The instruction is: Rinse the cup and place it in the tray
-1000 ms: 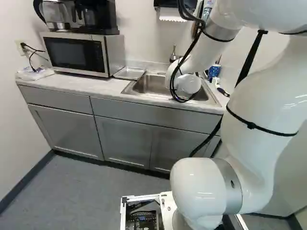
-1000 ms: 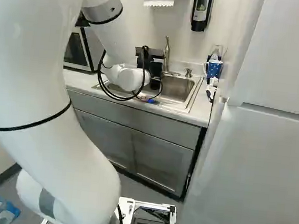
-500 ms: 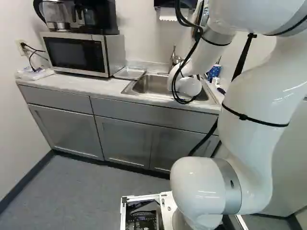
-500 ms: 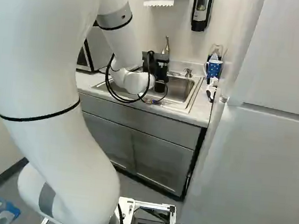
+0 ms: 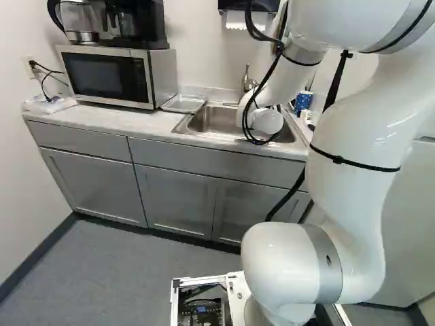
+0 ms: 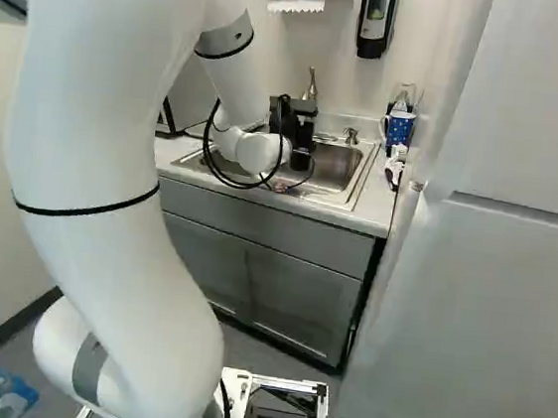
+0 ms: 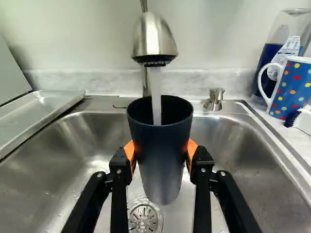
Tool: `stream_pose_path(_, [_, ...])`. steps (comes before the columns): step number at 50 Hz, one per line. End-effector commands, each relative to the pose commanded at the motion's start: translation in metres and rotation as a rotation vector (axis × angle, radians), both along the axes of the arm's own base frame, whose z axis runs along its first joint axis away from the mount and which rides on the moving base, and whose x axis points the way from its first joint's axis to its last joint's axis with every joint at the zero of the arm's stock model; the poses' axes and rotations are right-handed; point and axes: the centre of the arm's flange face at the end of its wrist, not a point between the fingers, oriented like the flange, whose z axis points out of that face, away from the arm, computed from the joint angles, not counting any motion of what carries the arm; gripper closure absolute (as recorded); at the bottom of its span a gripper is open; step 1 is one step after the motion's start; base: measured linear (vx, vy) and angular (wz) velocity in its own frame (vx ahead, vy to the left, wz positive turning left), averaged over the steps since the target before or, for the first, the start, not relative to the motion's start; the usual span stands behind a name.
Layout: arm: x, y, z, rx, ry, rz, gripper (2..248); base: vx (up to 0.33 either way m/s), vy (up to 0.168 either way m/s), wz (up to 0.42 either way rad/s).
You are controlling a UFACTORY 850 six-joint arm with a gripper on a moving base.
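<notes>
The microwave (image 5: 109, 75) sits leftmost, the tray (image 5: 182, 104) just beside it on the counter (image 5: 88, 119). Next, over the sink (image 7: 104, 128), the gripper (image 6: 293, 123) stands a cup's width open, its orange pads pressed to both sides of the cup (image 7: 163, 150), mouth up beneath the tap (image 7: 154, 36) (water pours straight in). Rightward, a dotted mug (image 7: 291, 90) stands beside the sink.

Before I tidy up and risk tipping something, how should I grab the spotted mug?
Probably by its handle, from the sink side: the loop juts that way from the upright mug, while a bottle crowds behind and a brush-like thing lies beside.
</notes>
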Motion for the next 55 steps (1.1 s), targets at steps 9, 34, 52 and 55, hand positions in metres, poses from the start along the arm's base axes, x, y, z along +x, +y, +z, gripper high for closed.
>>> stream_pose_path(9, [0.0, 0.0, 0.0, 0.0, 0.0, 0.0, 129, 0.0, 0.0, 0.0])
stream_pose_path(34, [0.0, 0.0, 0.0, 0.0, 0.0, 0.0, 129, 0.0, 0.0, 0.0])
stream_pose_path(52, [0.0, 0.0, 0.0, 0.0, 0.0, 0.0, 129, 0.0, 0.0, 0.0])
stream_pose_path(55, [0.0, 0.0, 0.0, 0.0, 0.0, 0.0, 129, 0.0, 0.0, 0.0])
